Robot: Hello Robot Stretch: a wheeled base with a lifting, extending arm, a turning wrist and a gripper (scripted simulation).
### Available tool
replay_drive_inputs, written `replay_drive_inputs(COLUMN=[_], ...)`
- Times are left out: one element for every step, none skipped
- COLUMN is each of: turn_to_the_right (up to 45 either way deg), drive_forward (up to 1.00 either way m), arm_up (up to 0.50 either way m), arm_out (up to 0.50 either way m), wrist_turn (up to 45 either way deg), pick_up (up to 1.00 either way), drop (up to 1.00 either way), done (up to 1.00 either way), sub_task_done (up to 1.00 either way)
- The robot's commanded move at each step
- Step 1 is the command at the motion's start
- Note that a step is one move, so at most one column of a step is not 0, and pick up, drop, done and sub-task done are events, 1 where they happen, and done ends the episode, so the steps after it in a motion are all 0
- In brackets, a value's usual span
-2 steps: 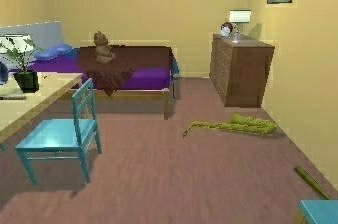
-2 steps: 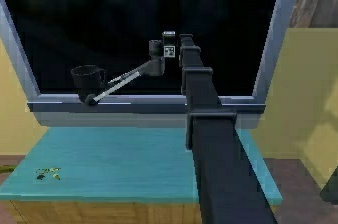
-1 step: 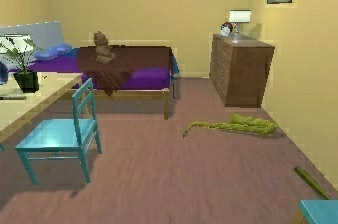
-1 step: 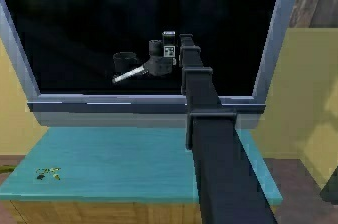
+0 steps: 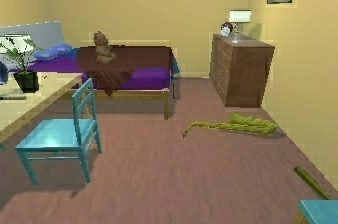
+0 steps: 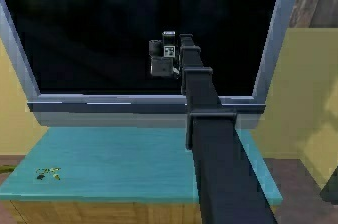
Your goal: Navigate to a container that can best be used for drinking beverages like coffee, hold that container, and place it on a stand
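Observation:
My arm (image 6: 212, 130) reaches as a dark bar over a teal-topped wooden stand (image 6: 127, 160) toward a big dark window (image 6: 97, 50). The gripper (image 6: 160, 58) sits at the bar's far end beside its white marker squares, against the black glass. Its far end blends into the dark pane, so I cannot tell whether it holds anything. A few small dark and green bits (image 6: 47, 175) lie on the stand's near left corner. A teal corner (image 5: 332, 212) of the same kind of top shows at the forward view's bottom right.
Ahead are a bed (image 5: 137, 72) with purple cover, brown blanket and teddy bear (image 5: 101, 43), and a brown dresser (image 5: 241, 68) with a clock. A desk (image 5: 7, 110) with a plant (image 5: 22, 62) and a blue chair (image 5: 62, 135) stand left. A yellow-green saxophone-like thing (image 5: 232, 126) lies on the floor.

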Motion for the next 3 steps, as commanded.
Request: replay_drive_inputs(turn_to_the_right=[0.0,0.0,0.0], drive_forward=[0.00,0.00,0.00], arm_up=[-0.08,-0.32,0.00], arm_out=[0.00,0.00,0.00], wrist_turn=[0.0,0.0,0.0], pick_up=[0.00,0.00,0.00], drop=[0.00,0.00,1.00], done=[0.00,0.00,0.00], sub_task_done=[0.00,0.00,0.00])
